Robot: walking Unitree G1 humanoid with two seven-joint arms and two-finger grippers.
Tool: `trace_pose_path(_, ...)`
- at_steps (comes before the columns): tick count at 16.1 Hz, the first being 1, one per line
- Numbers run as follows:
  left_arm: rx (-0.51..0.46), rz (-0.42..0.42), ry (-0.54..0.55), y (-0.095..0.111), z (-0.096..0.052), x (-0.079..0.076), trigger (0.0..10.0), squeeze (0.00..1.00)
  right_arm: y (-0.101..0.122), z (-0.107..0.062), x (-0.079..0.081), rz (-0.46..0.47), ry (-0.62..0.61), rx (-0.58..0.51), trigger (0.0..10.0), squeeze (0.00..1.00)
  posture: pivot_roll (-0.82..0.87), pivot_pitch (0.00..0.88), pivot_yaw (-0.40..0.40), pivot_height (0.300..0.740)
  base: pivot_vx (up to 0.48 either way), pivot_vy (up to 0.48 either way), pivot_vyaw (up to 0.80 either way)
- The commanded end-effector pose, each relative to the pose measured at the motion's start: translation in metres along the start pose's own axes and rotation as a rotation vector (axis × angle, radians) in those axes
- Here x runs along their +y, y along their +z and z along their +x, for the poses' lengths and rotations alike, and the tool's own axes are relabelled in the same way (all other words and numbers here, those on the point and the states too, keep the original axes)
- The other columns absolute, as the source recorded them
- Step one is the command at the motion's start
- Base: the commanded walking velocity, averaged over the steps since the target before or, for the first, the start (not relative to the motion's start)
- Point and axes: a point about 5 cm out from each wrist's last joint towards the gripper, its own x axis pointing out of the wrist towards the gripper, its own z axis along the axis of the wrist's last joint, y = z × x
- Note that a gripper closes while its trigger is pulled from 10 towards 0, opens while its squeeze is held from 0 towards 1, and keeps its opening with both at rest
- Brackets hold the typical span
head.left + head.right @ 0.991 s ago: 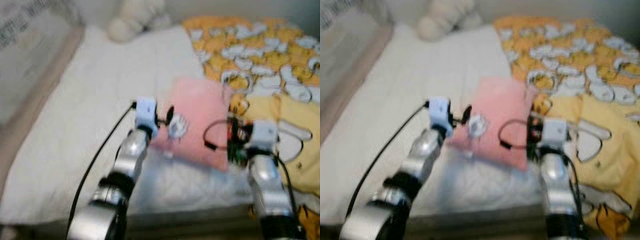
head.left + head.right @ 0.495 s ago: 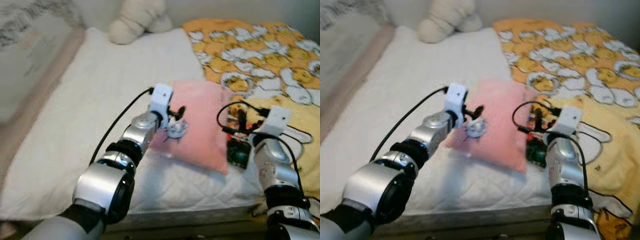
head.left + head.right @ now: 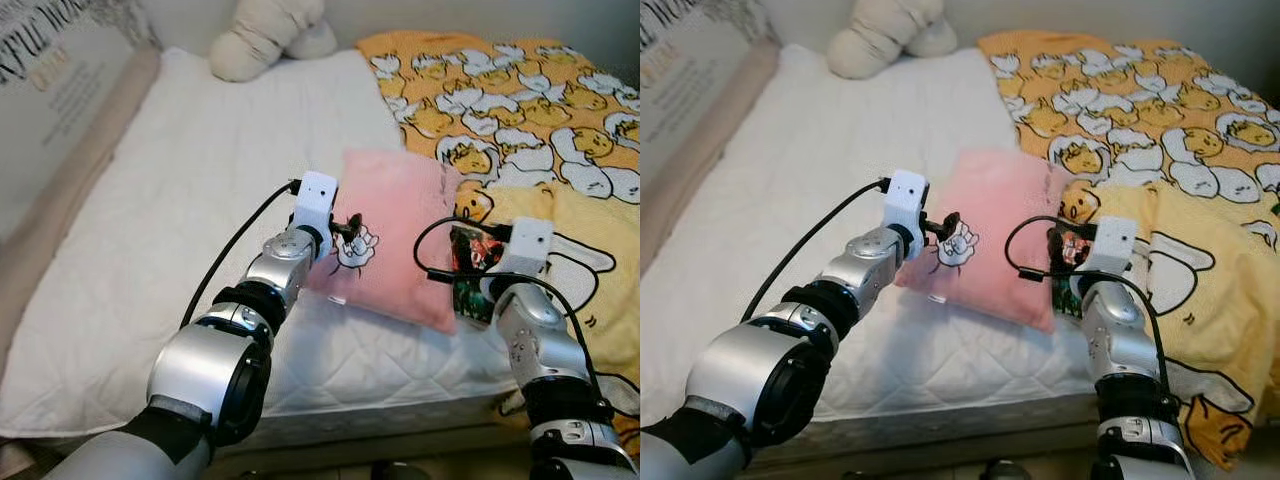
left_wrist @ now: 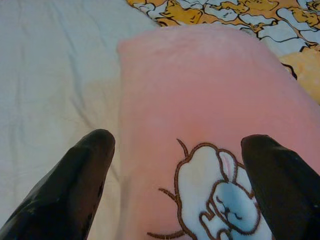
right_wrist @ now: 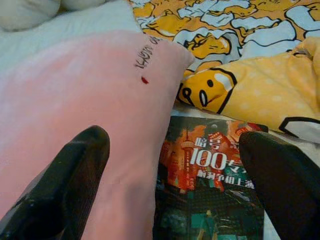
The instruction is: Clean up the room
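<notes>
A pink pillow (image 3: 395, 235) lies on the bed (image 3: 200, 200), beside a yellow duck-print blanket (image 3: 520, 110). The left gripper (image 4: 175, 185) has its jaws open across the pillow's left edge, by the embroidered patch; the right gripper (image 5: 170, 185) has its jaws open too, straddling the pillow's other edge and a book (image 5: 212, 190). The pillow looks soft, light and squashy, so it should be pinched at its edges or corners from both sides. The right wrist view shows the book's cover lying flat on the bed and touching the pillow; the head views half hide it behind the arm.
</notes>
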Motion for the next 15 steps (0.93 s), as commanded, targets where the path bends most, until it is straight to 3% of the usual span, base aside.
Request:
trace_pose_path(1, -0.012, 0.020, 0.025, 0.005, 0.001, 0.002, 10.0, 0.00, 0.002, 0.002, -0.004, -0.025, -0.012, -0.003, 10.0, 0.00, -0.20, 0.138, 0.043, 0.740, 0.000, 0.000, 0.00)
trace_pose_path(3, 0.003, 0.047, 0.074, 0.001, -0.001, 0.009, 10.0, 0.00, -0.007, 0.005, -0.002, -0.007, 0.012, 0.030, 10.0, 0.00, -0.22, 0.192, 0.047, 0.740, 0.000, 0.000, 0.00)
trace_pose_path(4, 0.041, 0.023, 0.111, -0.008, -0.003, 0.016, 10.0, 0.00, -0.015, 0.010, 0.007, 0.018, 0.048, 0.071, 10.0, 0.00, -0.21, 0.203, 0.047, 0.740, 0.000, 0.000, 0.00)
trace_pose_path(7, 0.113, 0.002, 0.087, -0.027, -0.006, 0.014, 10.0, 0.00, -0.034, 0.011, 0.027, 0.068, 0.123, 0.150, 10.0, 0.00, -0.20, 0.224, 0.051, 0.740, 0.000, 0.000, 0.00)
trace_pose_path(9, 0.129, -0.037, 0.082, -0.031, -0.007, 0.014, 10.0, 0.00, -0.035, 0.011, 0.035, 0.065, 0.164, 0.147, 10.0, 0.00, -0.20, 0.234, 0.050, 0.740, 0.000, 0.000, 0.00)
trace_pose_path(10, 0.169, -0.155, 0.022, -0.042, -0.008, 0.002, 10.0, 0.00, -0.038, 0.013, 0.047, 0.022, 0.215, 0.153, 10.0, 0.00, -0.20, 0.239, 0.047, 0.740, 0.000, 0.000, 0.00)
trace_pose_path(13, 0.232, -0.204, -0.096, -0.055, -0.009, -0.020, 10.0, 0.00, -0.041, 0.014, 0.052, 0.002, 0.249, 0.168, 10.0, 0.00, -0.19, 0.239, 0.044, 0.740, 0.000, 0.000, 0.00)
trace_pose_path(14, 0.273, -0.215, -0.178, -0.064, -0.011, -0.035, 10.0, 0.00, -0.044, 0.014, 0.055, 0.002, 0.265, 0.183, 9.1, 0.00, -0.19, 0.239, 0.043, 0.740, 0.000, 0.000, 0.00)
trace_pose_path(15, 0.256, -0.194, -0.257, -0.065, -0.012, -0.046, 10.0, 0.00, -0.046, 0.013, 0.058, 0.012, 0.282, 0.197, 1.8, 0.00, -0.19, 0.239, 0.041, 0.740, 0.000, 0.000, 0.00)
